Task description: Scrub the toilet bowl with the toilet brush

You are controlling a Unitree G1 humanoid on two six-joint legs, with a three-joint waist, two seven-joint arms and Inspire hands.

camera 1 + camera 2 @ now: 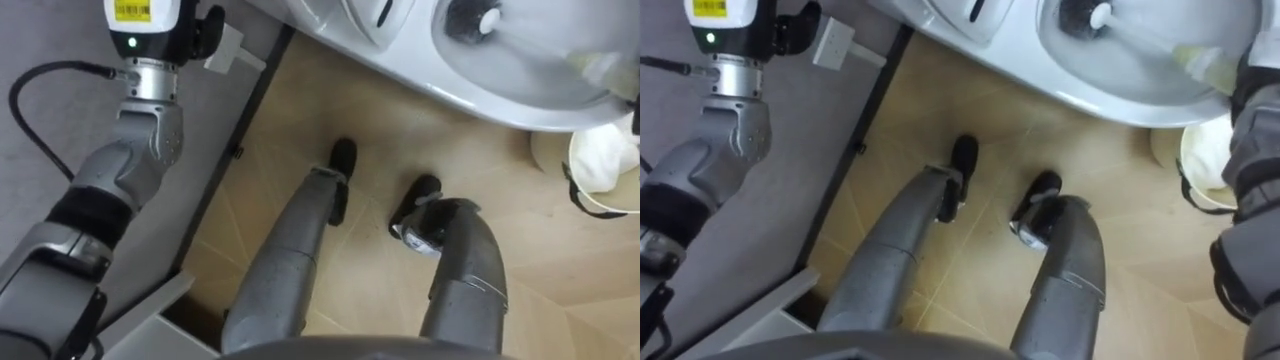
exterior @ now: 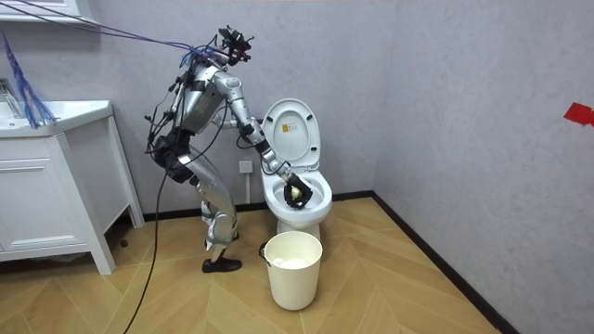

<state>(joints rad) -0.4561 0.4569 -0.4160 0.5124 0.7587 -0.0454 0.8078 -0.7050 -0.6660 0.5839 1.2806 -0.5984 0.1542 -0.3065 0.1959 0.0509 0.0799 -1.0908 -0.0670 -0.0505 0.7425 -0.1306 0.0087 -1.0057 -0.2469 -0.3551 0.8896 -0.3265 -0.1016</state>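
Both hands are partly lost: the left hand (image 1: 205,35) is cut off at the top edge (its state I cannot tell). The right hand (image 2: 291,182) clamps the blurred handle of the brush (image 1: 470,20), whose head is in the toilet (image 1: 480,95) bowl.

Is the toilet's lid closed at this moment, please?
No, in the room view the lid stands raised upright behind the open bowl.
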